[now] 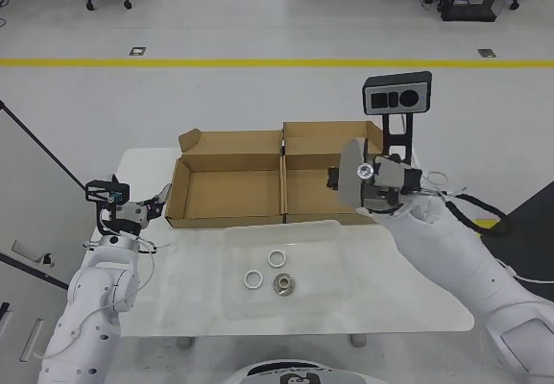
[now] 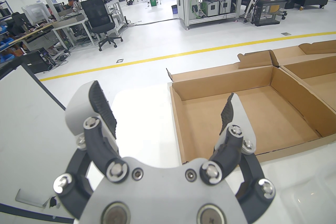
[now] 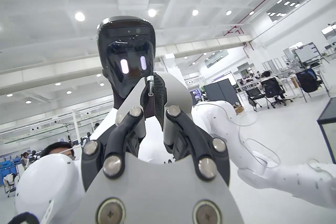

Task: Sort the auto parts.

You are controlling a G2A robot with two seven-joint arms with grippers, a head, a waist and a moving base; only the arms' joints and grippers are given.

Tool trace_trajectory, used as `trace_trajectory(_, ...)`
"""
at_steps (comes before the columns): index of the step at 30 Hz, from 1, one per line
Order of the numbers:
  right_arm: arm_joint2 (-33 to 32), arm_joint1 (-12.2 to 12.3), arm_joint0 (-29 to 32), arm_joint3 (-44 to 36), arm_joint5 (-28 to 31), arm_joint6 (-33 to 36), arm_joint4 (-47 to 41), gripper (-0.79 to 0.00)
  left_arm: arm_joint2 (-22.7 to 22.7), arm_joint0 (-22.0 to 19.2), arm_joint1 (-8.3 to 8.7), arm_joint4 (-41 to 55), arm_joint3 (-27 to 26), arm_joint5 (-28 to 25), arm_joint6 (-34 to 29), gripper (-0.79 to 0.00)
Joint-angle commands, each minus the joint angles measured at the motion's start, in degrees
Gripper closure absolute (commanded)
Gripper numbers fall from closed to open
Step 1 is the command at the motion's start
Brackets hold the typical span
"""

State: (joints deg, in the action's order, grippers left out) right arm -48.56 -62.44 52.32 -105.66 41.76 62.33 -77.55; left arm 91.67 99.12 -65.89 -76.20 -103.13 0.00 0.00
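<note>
Right tool [image 3: 153,88] tilted up toward the ceiling, jaws clamped on a small coiled metal part [image 3: 150,86]. The part stands roughly upright against the ribbed black pad [image 3: 159,97], silver cap at its top end. Ceiling lights [image 3: 79,16] overhead; office chairs [image 3: 273,89] far behind.

Left spread wide, right pinching.
Holds the left gripper [image 2: 162,93] low and roughly level, out at the left side, fingers wide apart; holds the right arm bent, wrist tipped up toward the head, with the right gripper [image 3: 152,80] closed on a small metal spring [image 3: 150,86] at the fingertips.
</note>
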Motion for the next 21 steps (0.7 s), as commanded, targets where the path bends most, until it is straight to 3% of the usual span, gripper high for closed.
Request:
trace_trajectory(1, -0.4, -0.5, 0.3, -0.6, -0.3, 0.5, -2.7, 0.000, 0.0, 0.0, 0.00, 0.0, 0.0, 0.0, 0.0, -0.785)
trace_trajectory(11, -4.0, -3.8, 2.9, -1.0, -3.7, 3.9, -7.5, 0.000, 0.0, 0.0, 0.00, 0.0, 0.0, 0.0, 0.0, -0.785)
trace_trajectory(21, -7.5, -4.8, 3.2, 2.2, -8.1, 4.3, 4.8, 0.000, 0.0, 0.0, 0.00, 0.0, 0.0, 0.0, 0.0, -0.785)
